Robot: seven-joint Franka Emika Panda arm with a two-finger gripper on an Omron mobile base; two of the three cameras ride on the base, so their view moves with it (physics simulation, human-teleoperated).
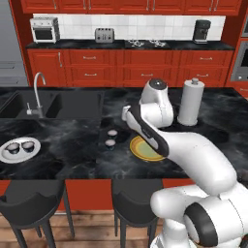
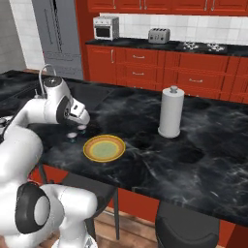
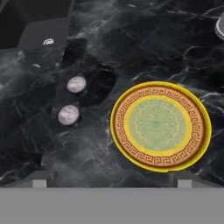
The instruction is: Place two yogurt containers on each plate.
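Note:
A white plate [image 1: 6,156] lies at the counter's left end with two yogurt containers [image 1: 13,148] [image 1: 28,147] on it. Two more yogurt containers [image 3: 76,84] [image 3: 68,114] stand on the black counter, just left of the bare yellow plate [image 3: 159,126] with its greenish centre and orange rim. From the left base view this pair [image 1: 112,132] [image 1: 110,143] sits beside the yellow plate [image 1: 140,150], which the arm partly covers. My gripper [image 3: 111,181] [image 2: 82,122] hovers above the counter, over the pair and the plate, open wide and holding nothing.
A tall paper towel roll [image 1: 190,102] [image 2: 171,112] stands behind the yellow plate to the right. A sink [image 1: 48,104] with a faucet [image 1: 38,87] lies at the back left. Dark stools [image 1: 34,206] sit under the counter's front edge.

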